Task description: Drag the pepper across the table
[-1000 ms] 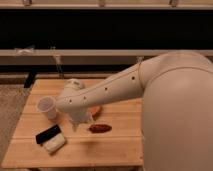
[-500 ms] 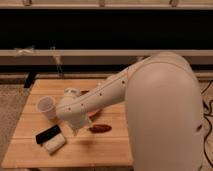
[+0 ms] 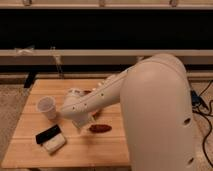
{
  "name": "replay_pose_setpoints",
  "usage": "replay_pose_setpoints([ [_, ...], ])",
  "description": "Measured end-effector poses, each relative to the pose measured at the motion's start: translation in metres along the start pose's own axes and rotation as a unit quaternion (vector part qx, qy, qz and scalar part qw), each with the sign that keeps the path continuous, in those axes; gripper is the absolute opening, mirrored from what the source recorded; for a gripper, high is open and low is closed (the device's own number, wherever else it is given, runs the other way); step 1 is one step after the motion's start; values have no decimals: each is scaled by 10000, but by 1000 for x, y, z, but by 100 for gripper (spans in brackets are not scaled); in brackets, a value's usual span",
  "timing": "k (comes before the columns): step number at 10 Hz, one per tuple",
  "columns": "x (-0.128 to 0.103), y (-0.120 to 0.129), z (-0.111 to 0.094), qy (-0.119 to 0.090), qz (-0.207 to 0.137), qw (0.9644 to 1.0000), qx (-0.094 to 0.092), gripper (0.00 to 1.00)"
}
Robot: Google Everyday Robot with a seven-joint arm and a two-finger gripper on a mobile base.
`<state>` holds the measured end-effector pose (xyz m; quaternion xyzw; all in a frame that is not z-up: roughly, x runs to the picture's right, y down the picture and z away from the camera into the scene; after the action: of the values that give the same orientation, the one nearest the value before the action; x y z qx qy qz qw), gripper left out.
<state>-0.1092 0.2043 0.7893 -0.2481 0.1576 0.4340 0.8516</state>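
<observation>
One bulky white robot arm (image 3: 150, 100) is filling the right side of the view and slanting down to the left, ending at the jaws. The jaws are hanging low over the middle of the small rectangular light wooden table with a plank top (image 3: 107, 150). They are standing apart with nothing clamped between them, though the wrist is covering much of them.

Left of the jaws and a little nearer the table's front edge, a black-and-white rectangular block (image 3: 50, 138) is lying flat, with its black half at the back and its white half at the front. Further left of the jaws and towards the back, a translucent plastic cup (image 3: 46, 107) is standing upright, apart from the block.

The small elongated dark red-brown pepper (image 3: 100, 128) is lying on the table just to the right of the jaws, its length running left to right. It is not touching them.
</observation>
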Motion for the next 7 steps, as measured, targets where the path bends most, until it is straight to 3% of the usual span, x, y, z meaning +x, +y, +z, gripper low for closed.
replay_pose_setpoints([
  [6, 1, -13, 26, 240, -166, 9996, -61, 65],
  [7, 1, -16, 28, 274, -166, 9995, -76, 61],
])
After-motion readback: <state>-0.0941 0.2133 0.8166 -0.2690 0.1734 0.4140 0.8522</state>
